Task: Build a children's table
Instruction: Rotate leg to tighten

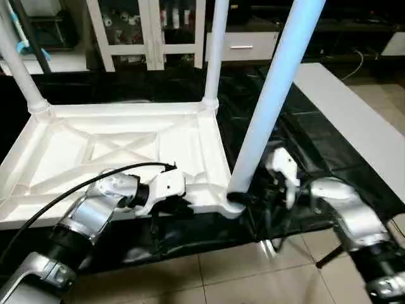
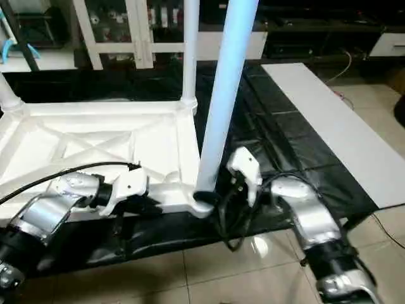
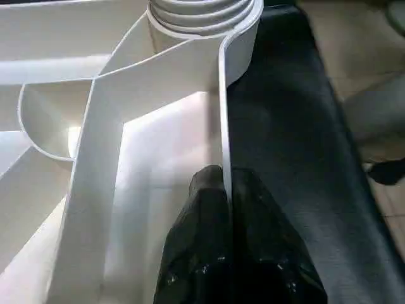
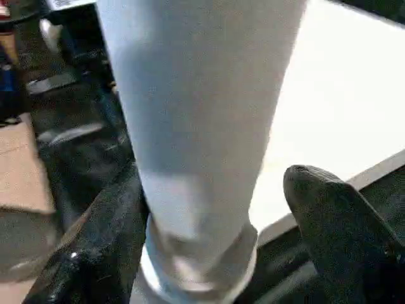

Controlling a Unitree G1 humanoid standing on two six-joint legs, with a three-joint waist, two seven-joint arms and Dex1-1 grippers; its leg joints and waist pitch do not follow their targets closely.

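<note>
The white tabletop (image 1: 126,145) lies upside down on a black mat, its X-braced ribs facing up. Three white legs stand in its corner sockets: far left (image 1: 19,69), far right (image 1: 215,57) and near right (image 1: 269,107). My left gripper (image 3: 224,180) is shut on the tabletop's near rim, just left of the near right socket (image 1: 231,202). My right gripper (image 4: 209,190) straddles the base of the near right leg (image 4: 196,126). It is open, with one finger (image 4: 335,221) clearly off the tube.
A white glass-door cabinet (image 1: 152,31) stands behind the tabletop. A long white board (image 1: 354,120) lies at table height along the right edge of the black mat (image 1: 297,133). Beige floor tiles (image 1: 253,272) run along the near side. A black cable (image 1: 82,187) arcs over my left forearm.
</note>
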